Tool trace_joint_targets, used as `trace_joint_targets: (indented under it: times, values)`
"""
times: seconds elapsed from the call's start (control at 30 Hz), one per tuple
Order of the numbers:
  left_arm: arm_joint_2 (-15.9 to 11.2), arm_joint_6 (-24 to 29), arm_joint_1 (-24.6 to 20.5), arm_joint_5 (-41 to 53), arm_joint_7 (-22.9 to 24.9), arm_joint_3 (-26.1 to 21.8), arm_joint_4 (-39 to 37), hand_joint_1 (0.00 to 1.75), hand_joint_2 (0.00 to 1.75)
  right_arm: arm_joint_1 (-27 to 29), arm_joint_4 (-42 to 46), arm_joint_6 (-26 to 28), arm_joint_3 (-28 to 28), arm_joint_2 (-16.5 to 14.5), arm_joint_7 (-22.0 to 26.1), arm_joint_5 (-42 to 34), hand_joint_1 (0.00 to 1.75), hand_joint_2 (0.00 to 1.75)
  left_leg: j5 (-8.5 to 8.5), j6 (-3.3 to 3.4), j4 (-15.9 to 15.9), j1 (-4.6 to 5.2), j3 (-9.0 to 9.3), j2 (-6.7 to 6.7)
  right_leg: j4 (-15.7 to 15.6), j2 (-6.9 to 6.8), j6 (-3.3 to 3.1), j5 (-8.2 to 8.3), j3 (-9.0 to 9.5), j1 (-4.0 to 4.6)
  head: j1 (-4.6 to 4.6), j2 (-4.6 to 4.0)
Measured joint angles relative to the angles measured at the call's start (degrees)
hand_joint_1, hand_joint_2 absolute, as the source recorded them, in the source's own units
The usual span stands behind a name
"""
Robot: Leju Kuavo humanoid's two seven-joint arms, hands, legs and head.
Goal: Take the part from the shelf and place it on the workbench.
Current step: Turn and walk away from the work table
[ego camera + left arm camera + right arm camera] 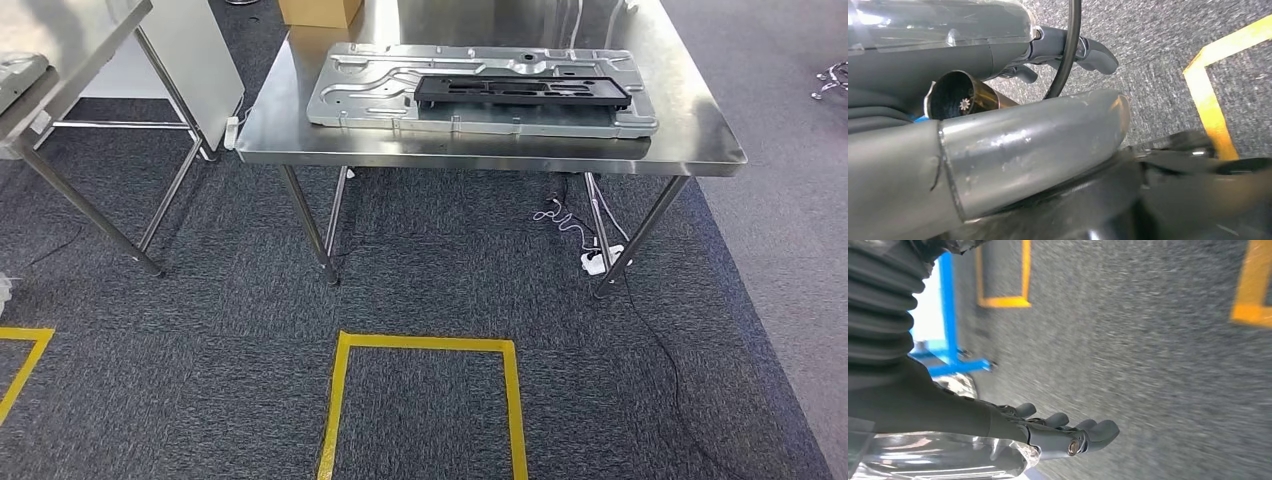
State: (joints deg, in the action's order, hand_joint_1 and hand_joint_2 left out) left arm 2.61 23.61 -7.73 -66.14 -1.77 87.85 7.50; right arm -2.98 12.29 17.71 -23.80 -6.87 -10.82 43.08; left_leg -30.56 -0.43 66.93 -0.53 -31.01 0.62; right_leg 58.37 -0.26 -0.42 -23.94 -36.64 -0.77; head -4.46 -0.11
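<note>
Part: we saw the long black slotted plastic part [523, 91] lying flat on top of a large silver stamped sheet-metal panel [380, 85], toward that panel's right half, well apart from both hands.
Workbench: the panel rested on the stainless steel workbench with tubular legs [690, 140]; part and panel were both on its top.
Right hand: the dark right hand [1048, 427] hung over the grey carpet [1158, 370], fingers [1103, 430] stretched out side by side and holding nothing.
Left hand: the grey left hand [1073, 50] also hung over carpet, with a black cable [1070, 45] crossing in front of it; we could not tell how its fingers lay.
Floor near the hands: yellow tape outlines [425, 345] marked the carpet; a blue metal frame [950, 330] stood behind the right hand.
Surroundings: a second steel table [60, 70] stood to the left of the workbench, a cardboard box [320, 12] stood at the workbench's far edge, and a white power strip [597, 262] lay under it.
</note>
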Motion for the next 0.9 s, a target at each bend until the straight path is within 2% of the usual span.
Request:
trace_joint_targets:
  times: [0.03,0.07,0.1,0.17,0.2,0.23,0.27,0.33,0.37,0.4,0.43,0.47,0.53,0.57,0.6,0.63,0.7,0.77,0.83,0.87,0.9]
  values:
    - [0.0,0.0,-0.2,0.1,-0.2,0.0,0.0,0.0,0.0,-0.1,0.0,0.4,-0.1,-0.2,1.3,0.3,0.0,1.75,-0.41,0.36,-4.8,0.14,3.37,-0.04,0.3,0.04,0.3,0.39,-0.58,0.05,-0.01,0.0]
    - [0.0,0.0,-0.3,0.3,-0.3,0.1,0.0,0.0,0.0,-0.1,0.0,0.8,-0.3,-0.4,2.3,0.5,0.0,1.75,-1.26,0.78,-8.5,0.32,5.8,-0.05,0.4,-0.01,0.66,0.85,-0.83,0.08,-0.04,0.0]
    - [-0.1,0.0,-0.5,0.5,-0.3,0.2,0.0,0.0,0.0,-0.2,0.0,1.2,-0.6,-0.5,3.0,0.5,0.0,1.75,-2.18,1.22,-11.0,0.53,7.22,-0.06,0.3,-0.07,1.05,1.32,-0.87,0.06,-0.03,0.0]
    - [-0.1,-0.2,-0.6,0.9,-0.1,0.4,0.0,0.0,0.0,-0.3,-0.1,1.7,-1.4,-0.5,3.3,0.2,0.0,1.75,-1.69,2.18,-11.8,0.66,7.07,0.02,0.0,-0.19,1.86,2.34,-0.72,-0.07,0.0,0.0]
    - [0.0,-0.3,-0.6,1.1,0.1,0.4,0.0,0.0,0.0,-0.4,-0.1,1.9,-1.8,-0.5,3.1,0.0,0.0,1.75,-1.08,2.7,-11.9,0.6,6.75,0.11,0.2,-0.14,2.17,2.15,-0.94,-0.17,0.05,0.0]
    - [0.0,-0.3,-0.6,1.2,0.3,0.5,0.0,0.0,0.0,-0.4,-0.2,1.9,-2.2,-0.5,2.7,-0.1,0.0,1.75,-0.38,3.25,-12.1,0.53,6.3,0.21,1.3,-0.08,2.4,1.02,-1.49,-0.24,0.02,0.0]
    - [0.0,-0.4,-0.7,1.4,0.4,0.5,0.0,0.0,0.0,-0.4,-0.3,1.9,-2.5,-0.5,2.2,-0.2,0.0,1.75,0.3,3.64,-12.2,0.45,5.72,0.3,3.7,-0.01,2.56,-1.03,-2.44,-0.31,-0.02,0.0]
    - [0.0,-0.5,-0.6,1.8,0.6,0.5,0.0,0.0,0.0,-0.3,-0.5,1.7,-3.1,-0.6,1.0,-0.4,0.0,1.75,1.24,3.99,-12.0,0.6,4.35,0.4,11.2,0.08,2.78,-6.29,-4.91,-0.37,-0.07,0.0]
    - [0.0,-0.5,-0.5,1.8,0.8,0.5,0.0,0.0,0.0,-0.2,-0.6,1.5,-3.4,-0.6,0.5,-0.7,0.0,1.75,1.62,3.97,-11.9,0.68,3.71,0.49,14.5,0.09,2.89,-8.05,-5.69,-0.38,-0.07,0.0]
    - [0.0,-0.6,-0.4,1.9,1.0,0.5,0.0,0.0,0.0,-0.2,-0.7,1.3,-3.7,-0.7,0.1,-1.0,0.0,1.75,1.94,3.95,-11.7,0.75,3.13,0.72,15.9,0.08,2.94,-8.73,-5.48,-0.39,-0.07,0.0]
    - [0.0,-0.7,-0.2,1.9,1.1,0.5,0.0,0.0,0.0,-0.1,-0.7,1.1,-4.1,-0.8,-0.2,-1.4,0.0,1.75,2.15,3.91,-11.5,0.8,2.64,0.99,15.4,0.04,2.92,-8.44,-4.21,-0.39,-0.07,0.0]
    - [0.0,-0.7,-0.2,2.0,1.3,0.5,0.0,0.0,0.0,-0.1,-0.8,1.0,-4.5,-0.8,-0.4,-1.8,0.0,1.75,2.29,3.85,-11.2,0.82,2.29,1.34,12.4,-0.18,2.82,-7.29,-1.73,-0.38,-0.07,0.0]
    - [0.1,-0.8,-0.1,2.3,1.4,0.5,0.0,0.0,0.0,-0.2,-0.8,0.9,-5.2,-0.9,-0.5,-2.5,0.0,1.75,2.27,3.55,-10.4,0.98,1.79,2.06,4.2,-1.66,2.32,-5.19,3.82,-0.11,-0.07,0.0]
    - [0.1,-0.8,0.0,2.4,1.4,0.5,0.0,0.0,0.0,-0.3,-0.9,1.0,-5.5,-1.0,-0.5,-2.6,0.0,1.75,2.24,3.27,-10.1,1.1,1.6,2.42,1.3,-2.23,1.94,-4.66,5.5,0.1,-0.04,0.0]
    - [0.1,-0.8,-0.1,2.6,1.5,0.6,0.0,0.0,0.0,-0.4,-0.9,1.0,-5.8,-1.1,-0.5,-2.8,0.0,1.75,2.19,2.97,-9.8,1.22,1.45,2.78,-0.1,-2.54,1.58,-4.59,6.11,0.3,-0.03,0.0]
    - [0.1,-0.8,-0.1,2.7,1.5,0.6,0.0,0.0,0.0,-0.4,-0.9,1.0,-6.0,-1.2,-0.5,-2.8,0.0,1.75,2.2,2.68,-9.7,1.33,1.35,3.14,-0.2,-2.3,1.27,-4.61,5.93,0.46,-0.01,0.0]
    - [0.1,-0.8,-0.2,2.7,1.5,0.7,0.0,0.0,0.0,-0.2,-0.9,1.0,-6.4,-1.4,-0.5,-2.9,0.0,1.75,1.96,2.07,-9.4,1.26,1.28,3.42,-0.4,-1.42,0.64,-4.19,5.65,0.23,0.0,0.0]
    - [0.1,-0.8,-0.2,2.7,1.5,0.9,0.0,0.0,0.0,-0.2,-0.9,1.0,-6.7,-1.6,-0.5,-2.9,0.0,1.75,-0.09,1.31,-6.8,1.01,0.18,2.1,-0.7,-0.69,-0.1,-3.68,5.36,-0.07,0.07,0.0]
    - [0.1,-0.8,-0.1,2.8,1.5,0.9,0.0,0.0,0.0,-0.3,-0.9,1.0,-6.9,-1.7,-0.5,-2.9,0.0,1.75,-4.07,0.69,-0.1,0.63,-2.83,0.51,-0.7,0.14,-0.57,-3.25,4.8,-0.09,0.15,0.0]
    - [0.1,-0.8,0.0,2.9,1.5,1.0,0.0,0.0,0.0,-0.3,-0.9,1.0,-7.0,-1.7,-0.5,-2.9,0.0,1.75,-5.66,0.49,3.6,0.48,-4.42,0.25,-0.6,0.65,-0.63,-3.09,4.52,-0.06,0.15,0.0]
    - [0.1,-0.7,0.1,2.9,1.5,1.0,0.0,0.0,0.0,-0.3,-1.0,1.0,-7.0,-1.7,-0.5,-2.9,0.0,1.75,-6.37,0.36,6.1,0.37,-5.48,0.14,-0.6,1.21,-0.61,-2.95,4.28,-0.03,0.15,0.0]
